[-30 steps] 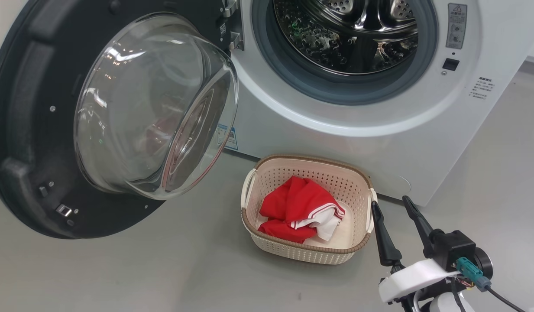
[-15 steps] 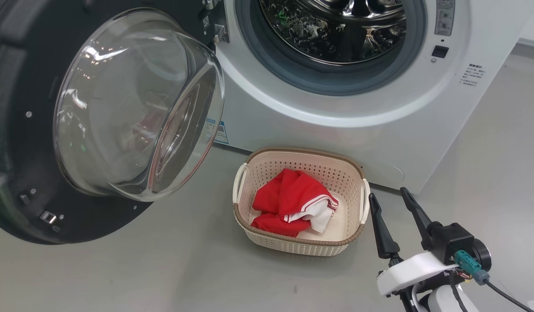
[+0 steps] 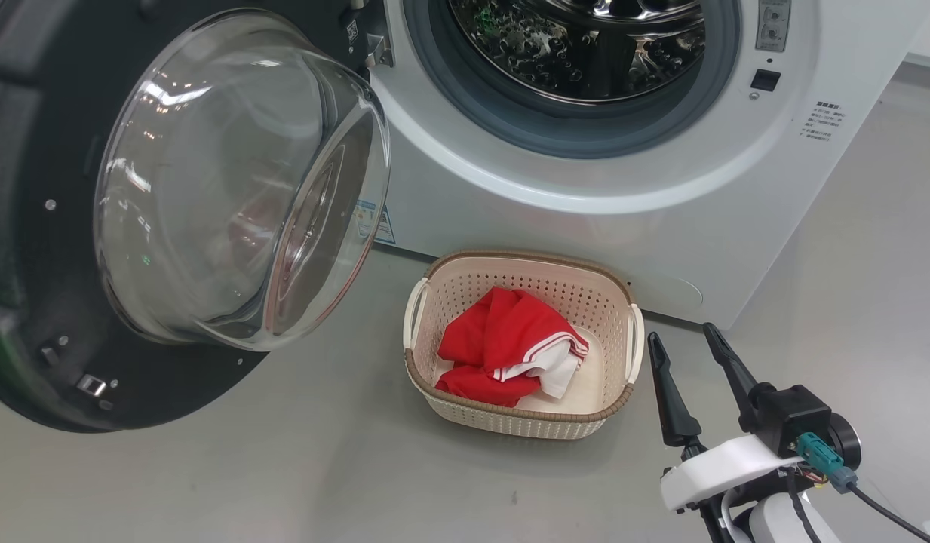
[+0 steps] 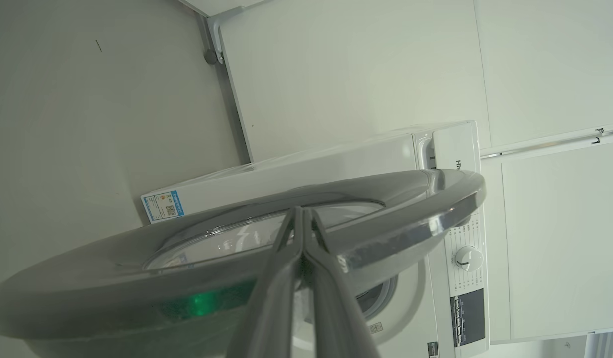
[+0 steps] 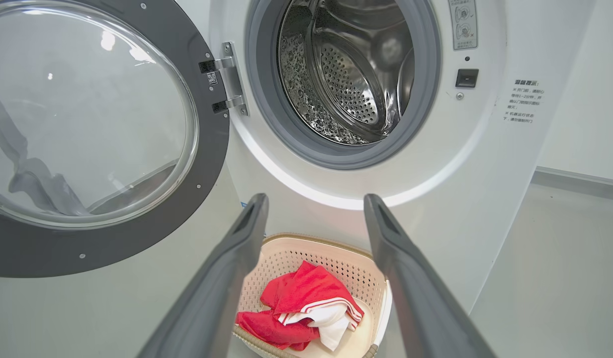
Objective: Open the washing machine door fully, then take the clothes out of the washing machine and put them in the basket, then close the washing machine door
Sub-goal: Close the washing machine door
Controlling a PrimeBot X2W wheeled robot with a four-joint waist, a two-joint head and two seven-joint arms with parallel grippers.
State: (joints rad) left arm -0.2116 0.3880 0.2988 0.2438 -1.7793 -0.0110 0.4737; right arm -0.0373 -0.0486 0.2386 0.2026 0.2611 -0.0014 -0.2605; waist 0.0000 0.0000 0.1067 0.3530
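Right wrist view, right gripper (image 5: pixel 314 199) spread wide, holding nothing

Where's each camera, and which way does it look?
Head view: up on the head, looking down at the door, washer, basket with clothes; the open right gripper shows lower right.
Left wrist view: on the left wrist, facing the door's outer side and the washer beyond; the shut left gripper shows.
Right wrist view: on the right wrist, facing the drum and basket; the right gripper shows, open.
Shared: head and right wrist views both see basket, clothes, drum.
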